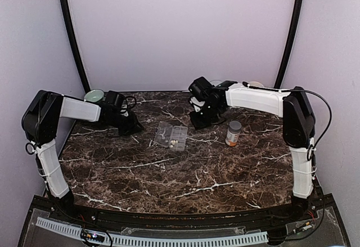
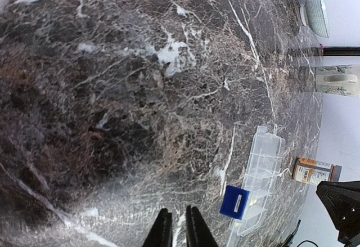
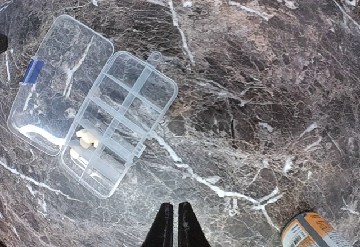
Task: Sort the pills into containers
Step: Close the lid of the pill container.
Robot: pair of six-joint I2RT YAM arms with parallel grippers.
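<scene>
The clear organizer box [image 1: 170, 135] lies open in the middle of the table, its lid flat on the left. In the right wrist view the compartments [image 3: 121, 120] show, with a few pale pills [image 3: 85, 139] in one compartment near the lid. The pills are faint specks in the top view [image 1: 174, 142]. The left wrist view shows the box [image 2: 260, 171] edge-on with its blue latch [image 2: 235, 202]. My left gripper [image 2: 175, 230] is slightly open and empty, left of the box [image 1: 130, 124]. My right gripper [image 3: 173, 227] is shut and empty, behind and to the right of the box [image 1: 199, 120].
A grey-capped bottle [image 1: 233, 133] with an orange label stands right of the box and shows in the right wrist view [image 3: 312, 231]. A pale green bowl [image 1: 94, 95] sits at the back left. A cream mug [image 2: 336, 81] stands at the back edge.
</scene>
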